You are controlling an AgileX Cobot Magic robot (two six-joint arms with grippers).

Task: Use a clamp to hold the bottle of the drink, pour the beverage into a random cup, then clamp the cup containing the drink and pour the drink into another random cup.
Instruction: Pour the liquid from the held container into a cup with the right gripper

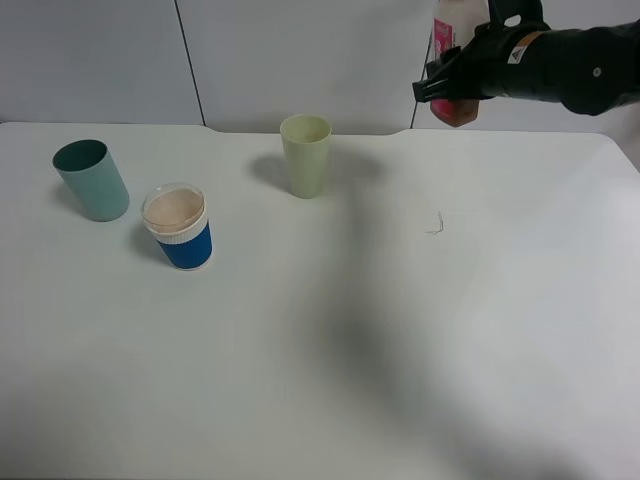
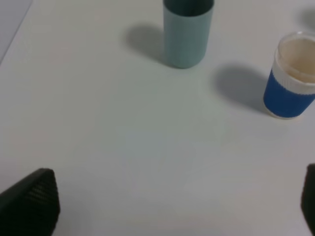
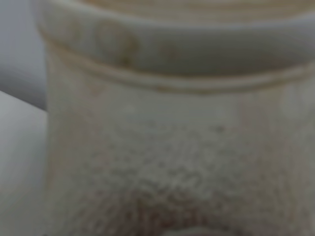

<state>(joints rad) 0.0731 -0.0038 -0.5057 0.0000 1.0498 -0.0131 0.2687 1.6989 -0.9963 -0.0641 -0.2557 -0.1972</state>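
The bottle (image 1: 462, 18) held aloft in the right gripper (image 1: 455, 85)
That gripper is clamped on it, above the bench (image 1: 400, 350); the pale yellow-green cup (image 1: 305, 155) stands down to its left. The left gripper (image 2: 177, 206) is released, jaws wide.

Short cup (image 1: 178, 228) stands beside left tumbler (image 1: 91, 180); other tumbler (image 1: 305, 155) seemingly farther back.

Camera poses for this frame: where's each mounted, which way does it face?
Exterior high: mounted high, looking down on the table; right gripper holds the bottle top right.
Left wrist: on the left arm, facing down at the teal tumbler and blue cup; open left gripper shows.
Right wrist: close on the bottle; no gripper visible.
Shared: exterior and left wrist both show teal tumbler, blue cup.
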